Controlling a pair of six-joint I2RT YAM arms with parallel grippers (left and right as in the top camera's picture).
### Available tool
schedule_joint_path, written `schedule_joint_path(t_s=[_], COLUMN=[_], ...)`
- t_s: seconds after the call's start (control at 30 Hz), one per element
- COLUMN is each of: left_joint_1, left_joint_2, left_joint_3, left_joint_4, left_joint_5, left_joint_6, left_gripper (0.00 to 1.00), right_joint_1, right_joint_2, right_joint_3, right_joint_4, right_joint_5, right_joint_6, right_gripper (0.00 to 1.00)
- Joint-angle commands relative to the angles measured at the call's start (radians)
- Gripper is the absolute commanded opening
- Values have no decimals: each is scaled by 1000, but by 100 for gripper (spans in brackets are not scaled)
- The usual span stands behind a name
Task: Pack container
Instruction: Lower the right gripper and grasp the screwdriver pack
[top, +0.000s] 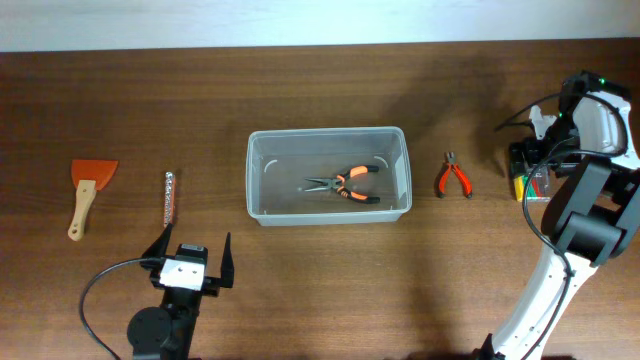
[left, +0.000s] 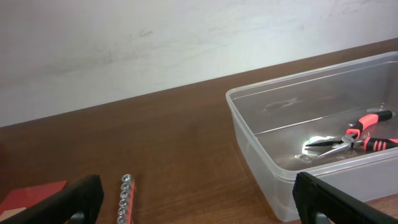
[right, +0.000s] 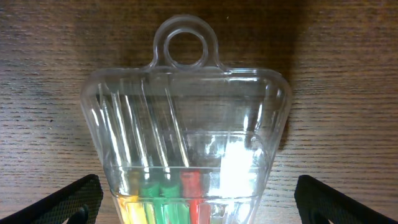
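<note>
My left tool (top: 197, 245) released, empty, beside bit strip (top: 169, 199). My right tool (right: 199, 204) released, straddling bit case (right: 186, 130). Container (top: 327, 133) holds orange pliers (top: 343, 184); red pliers (top: 454, 176) lie between.

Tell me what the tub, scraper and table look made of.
Tub: clear glossy plastic; see-through walls, bright glints. Scraper: pale, apparently wooden handle; orange blade, probably plastic. Table: dark wood or wood-look laminate; visible grain lines, fairly matte.

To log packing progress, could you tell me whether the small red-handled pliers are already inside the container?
No, the red-handled pliers lie on the table right of the container, which holds only the orange-handled pliers.
</note>
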Motion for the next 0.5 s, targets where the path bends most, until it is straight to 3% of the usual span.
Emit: schedule_joint_path(t_s=[0.0,0.47], left_joint_1=[5,5], left_joint_2=[-8,-8], left_joint_3=[-6,-6], left_joint_4=[3,3], left_joint_5=[-7,-8], left_joint_6=[-9,-9], left_gripper=[99,99], right_joint_1=[5,6], right_joint_2=[4,5], right_joint_3=[-5,-5], right_joint_4=[4,4], right_joint_5=[13,10], right_joint_6=[11,26], right_gripper=[99,99])
